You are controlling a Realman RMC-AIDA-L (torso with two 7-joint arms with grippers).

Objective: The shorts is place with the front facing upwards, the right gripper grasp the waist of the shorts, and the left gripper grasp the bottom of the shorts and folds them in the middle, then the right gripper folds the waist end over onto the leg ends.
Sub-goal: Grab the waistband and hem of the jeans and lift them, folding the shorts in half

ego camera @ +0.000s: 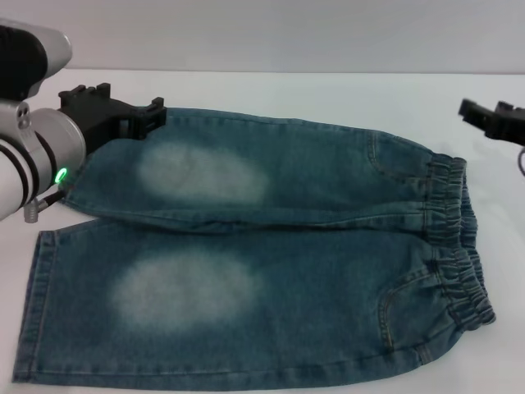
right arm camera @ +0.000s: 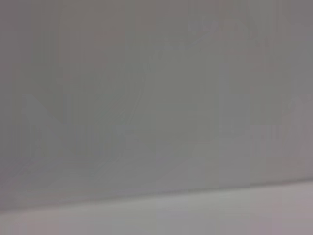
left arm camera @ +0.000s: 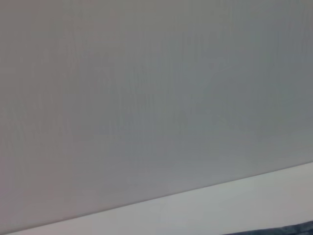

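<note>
Left hand raised at far left on its white-silver arm; right hand raised at far right.

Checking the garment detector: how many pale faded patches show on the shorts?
2. One faded patch sits on the far leg of the shorts, near the left gripper. The other patch is on the near leg. None looks hidden.

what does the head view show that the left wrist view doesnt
Only the head view shows the whole shorts laid flat, waist toward the right, the left hand at the far leg's hem, and the right hand off beyond the waist. The left wrist view shows a wide grey wall. Both share the white table and a bit of denim.
</note>
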